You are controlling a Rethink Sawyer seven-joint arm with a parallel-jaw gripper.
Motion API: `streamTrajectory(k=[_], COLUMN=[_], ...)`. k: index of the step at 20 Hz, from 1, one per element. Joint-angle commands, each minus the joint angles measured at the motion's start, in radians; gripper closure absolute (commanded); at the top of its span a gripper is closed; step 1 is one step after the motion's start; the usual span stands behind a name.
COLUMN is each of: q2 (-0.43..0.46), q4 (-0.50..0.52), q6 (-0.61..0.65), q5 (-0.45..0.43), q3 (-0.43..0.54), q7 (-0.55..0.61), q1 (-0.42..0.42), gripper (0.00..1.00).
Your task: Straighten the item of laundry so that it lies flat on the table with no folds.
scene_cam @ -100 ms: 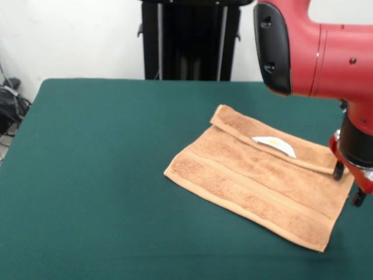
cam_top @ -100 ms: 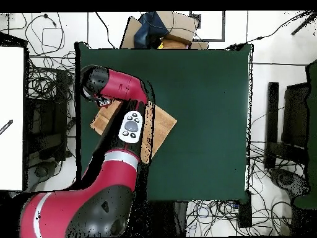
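The item of laundry (scene_cam @ -100 ms: 256, 181), a light orange-brown towel, lies on the right part of the green table (scene_cam @ -100 ms: 87, 175). Its far edge is folded over toward me in a narrow strip, and a small white label (scene_cam @ -100 ms: 274, 146) shows at the fold. My gripper (scene_cam @ -100 ms: 348, 184) is down at the towel's right end and stands open. One fingertip (scene_cam @ -100 ms: 338, 170) is at the end of the folded strip, the other is just off the cloth. In the overhead view my arm covers most of the towel (cam_top @ -100 ms: 162, 123), and the gripper is hidden under the wrist.
The table's (cam_top @ -100 ms: 204, 111) edge runs close to the gripper's side of the towel. Cables (scene_cam @ -100 ms: 11, 105) lie on the floor beyond the table's left side. A cardboard box (cam_top @ -100 ms: 168, 28) sits past the table's far edge in the overhead view.
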Motion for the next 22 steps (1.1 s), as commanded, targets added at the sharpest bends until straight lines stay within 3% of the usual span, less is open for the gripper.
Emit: streamTrajectory(k=[1,14,22], q2=[0.009,-0.129,-0.117], q4=[0.112,0.275,0.367], q6=[-0.064,-0.053,-0.194], q5=[0.037,0.045,0.069], q3=[0.028,0.023,0.058], q7=[0.305,0.291,0.251], q1=[0.028,0.094,0.116], gripper=[0.00,0.00,0.00])
